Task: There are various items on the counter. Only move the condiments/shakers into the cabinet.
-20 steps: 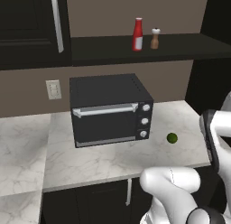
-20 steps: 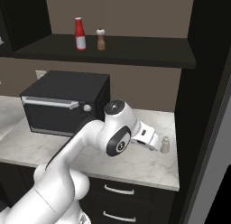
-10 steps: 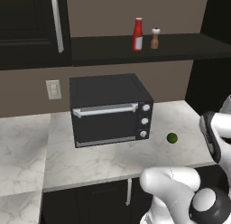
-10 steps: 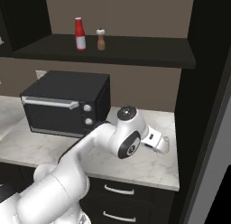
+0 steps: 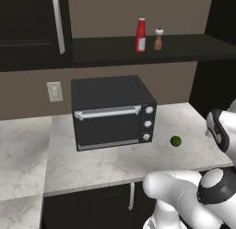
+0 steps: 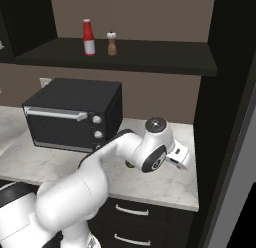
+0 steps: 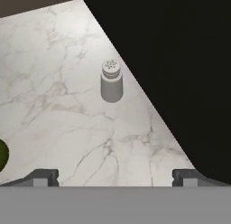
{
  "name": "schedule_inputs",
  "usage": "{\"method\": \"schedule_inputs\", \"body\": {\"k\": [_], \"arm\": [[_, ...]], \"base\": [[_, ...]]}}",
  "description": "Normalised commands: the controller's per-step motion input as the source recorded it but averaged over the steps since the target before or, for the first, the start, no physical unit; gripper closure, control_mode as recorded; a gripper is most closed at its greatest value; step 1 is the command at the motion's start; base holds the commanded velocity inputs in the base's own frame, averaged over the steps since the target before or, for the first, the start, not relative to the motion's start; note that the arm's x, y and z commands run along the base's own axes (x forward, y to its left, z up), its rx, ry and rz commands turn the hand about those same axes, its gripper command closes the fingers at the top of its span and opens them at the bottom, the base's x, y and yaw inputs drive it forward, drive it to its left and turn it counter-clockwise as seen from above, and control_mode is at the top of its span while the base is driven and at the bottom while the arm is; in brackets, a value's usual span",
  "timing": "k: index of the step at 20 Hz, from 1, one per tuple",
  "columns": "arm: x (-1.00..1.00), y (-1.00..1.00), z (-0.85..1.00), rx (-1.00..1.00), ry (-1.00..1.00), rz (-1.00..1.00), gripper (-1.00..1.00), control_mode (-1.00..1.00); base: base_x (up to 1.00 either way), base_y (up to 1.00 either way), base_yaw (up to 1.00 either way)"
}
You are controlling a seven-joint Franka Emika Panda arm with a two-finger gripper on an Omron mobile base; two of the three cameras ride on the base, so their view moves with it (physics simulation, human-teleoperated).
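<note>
A taupe-brown wall [image 5: 115,11] is running behind the kitchen, carrying a pale outlet plate [image 5: 54,91]. A black toaster oven [image 5: 113,111] with a silver handle is sitting against it. Dark base drawers [image 6: 135,219] with light handles are showing low down, and a tall black panel [image 6: 227,117] is closing the right side.
</note>
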Motion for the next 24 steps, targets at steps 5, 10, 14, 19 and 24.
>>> {"method": "schedule_inputs", "body": {"k": [5, 10, 14, 19, 24], "arm": [[0.3, 0.0, -0.21, 0.0, 0.0, 0.0, -1.0, -1.0], [0.25, 0.0, -0.3, 0.0, 0.0, 0.0, -1.0, -1.0], [0.26, -0.07, -0.24, 0.0, 0.0, 0.0, -1.0, -1.0], [0.25, -0.19, -0.18, 0.0, 0.0, 0.0, -1.0, -1.0], [0.24, -0.27, -0.17, 0.0, 0.0, 0.0, -1.0, -1.0]], "base": [[0.0, 0.0, 0.0], [0.0, 0.0, 0.0], [0.0, 0.0, 0.0], [0.0, 0.0, 0.0], [0.0, 0.0, 0.0]]}}
